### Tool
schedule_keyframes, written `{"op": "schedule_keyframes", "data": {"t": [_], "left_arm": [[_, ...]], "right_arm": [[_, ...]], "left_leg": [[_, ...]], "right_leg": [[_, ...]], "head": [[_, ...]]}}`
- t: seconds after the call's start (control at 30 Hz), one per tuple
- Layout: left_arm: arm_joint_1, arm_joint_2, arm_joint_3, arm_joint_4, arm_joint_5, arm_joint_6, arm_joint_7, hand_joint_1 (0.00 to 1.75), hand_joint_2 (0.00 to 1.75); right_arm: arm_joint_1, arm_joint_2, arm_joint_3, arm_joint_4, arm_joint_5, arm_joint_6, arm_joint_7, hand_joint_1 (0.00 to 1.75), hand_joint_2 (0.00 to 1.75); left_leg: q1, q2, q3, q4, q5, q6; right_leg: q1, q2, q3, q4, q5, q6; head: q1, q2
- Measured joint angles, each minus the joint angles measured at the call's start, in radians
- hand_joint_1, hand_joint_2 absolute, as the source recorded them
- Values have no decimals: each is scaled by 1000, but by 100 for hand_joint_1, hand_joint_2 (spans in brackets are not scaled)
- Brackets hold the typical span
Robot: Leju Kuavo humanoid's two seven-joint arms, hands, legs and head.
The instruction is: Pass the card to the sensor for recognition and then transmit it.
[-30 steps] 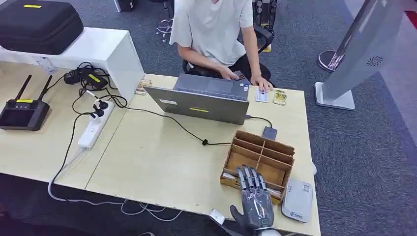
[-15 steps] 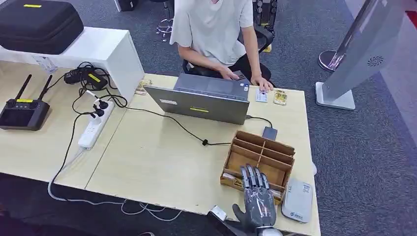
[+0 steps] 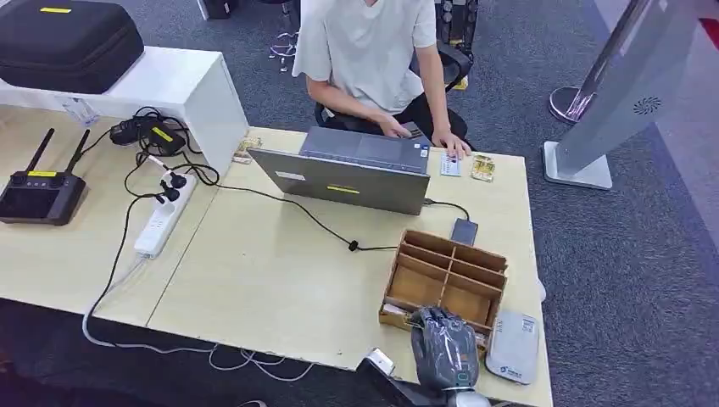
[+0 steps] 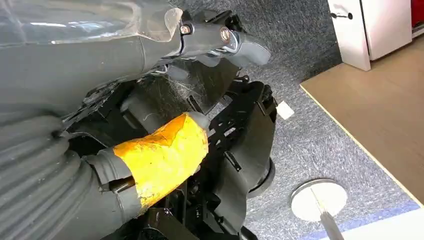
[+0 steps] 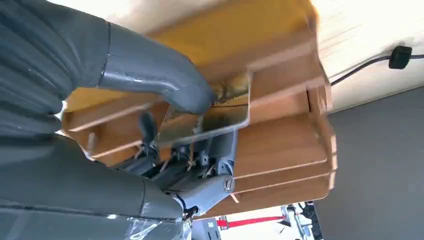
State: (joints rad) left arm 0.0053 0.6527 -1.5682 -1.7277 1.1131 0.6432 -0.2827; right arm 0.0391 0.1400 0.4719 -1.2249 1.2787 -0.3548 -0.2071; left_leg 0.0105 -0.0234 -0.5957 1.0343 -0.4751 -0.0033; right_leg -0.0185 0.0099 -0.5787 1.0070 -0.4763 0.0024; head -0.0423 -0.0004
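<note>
— What's different from a moment back?

— The right hand (image 3: 444,346), low and right of centre in the head view. A second ago it lay flat with the fingers stretched out over the near edge of the wooden organizer (image 3: 447,275); now the fingers (image 3: 434,320) are curled down into the front slot. Nothing else on the counter (image 3: 280,263) has shifted, and the person (image 3: 373,59) at the top is in the same pose at the laptop (image 3: 352,174).

— Is it holding anything?

— In the right wrist view the thumb (image 5: 155,75) and the darker fingers are closed on a card (image 5: 210,122), a thin piece with a pale edge, sitting in the organizer's front compartment. So it's pinched, not loose.

— And the box itself?

— Brown, split by dividers into several compartments. The back ones look bare wood; the front slot has the card and the hand in it. I can't make out more cards from here.

— Around it?

— A grey sensor pad (image 3: 512,343) lies just beside it at the lower right, and a small dark box (image 3: 464,231) on a cable just behind it.

— The left hand?

— The left hand (image 4: 210,42) hangs by the robot's body; whether its fingers are spread or closed, I cannot tell.
</note>
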Motion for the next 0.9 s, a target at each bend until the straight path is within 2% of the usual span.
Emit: {"op": "schedule_keyframes", "data": {"t": [0.23, 0.3, 0.43, 0.53, 0.83, 0.9], "left_arm": [[0, 0, 0, 0, -4, 2, 2, 0, 175], [1, -2, 1, 0, -44, 28, 12, 0, 175], [42, -18, 60, 6, -217, 48, 105, 0, 175], [62, -23, 88, 6, -235, 48, 137, 0, 175], [62, -27, 92, 6, -176, 48, 121, 0, 175], [62, 4, 83, 5, -171, 48, 92, 0, 175]], "right_arm": [[0, 0, -2, -3, 0, 0, -1, 175, 175], [2, 2, -5, -3, 0, -1, -1, 175, 175], [8, 3, -13, -16, -5, 15, 3, 175, 175], [8, 14, -29, -37, -42, 50, -10, 175, 175], [-52, 72, -91, -173, -21, 172, -19, 175, 175], [-102, 94, -100, -211, -5, 206, 1, 175, 175]], "left_leg": [[0, 0, 0, 0, 0, 0], [0, 0, 0, 0, 0, 0], [0, 0, 0, 0, 0, 0], [0, 0, 0, 0, 0, 0], [0, 0, -1, 0, 1, 0], [1, 1, 0, 0, 2, -1]], "right_leg": [[0, 0, 0, 0, 0, 0], [0, 0, 0, 0, 0, 0], [0, 0, 0, 0, 0, 0], [0, 0, 0, 0, 0, 0], [0, 0, 0, 1, 1, 0], [1, 2, -1, 1, 2, -1]], "head": [[0, 0], [0, 0], [0, 0], [0, 0], [0, 0], [0, 0]]}}
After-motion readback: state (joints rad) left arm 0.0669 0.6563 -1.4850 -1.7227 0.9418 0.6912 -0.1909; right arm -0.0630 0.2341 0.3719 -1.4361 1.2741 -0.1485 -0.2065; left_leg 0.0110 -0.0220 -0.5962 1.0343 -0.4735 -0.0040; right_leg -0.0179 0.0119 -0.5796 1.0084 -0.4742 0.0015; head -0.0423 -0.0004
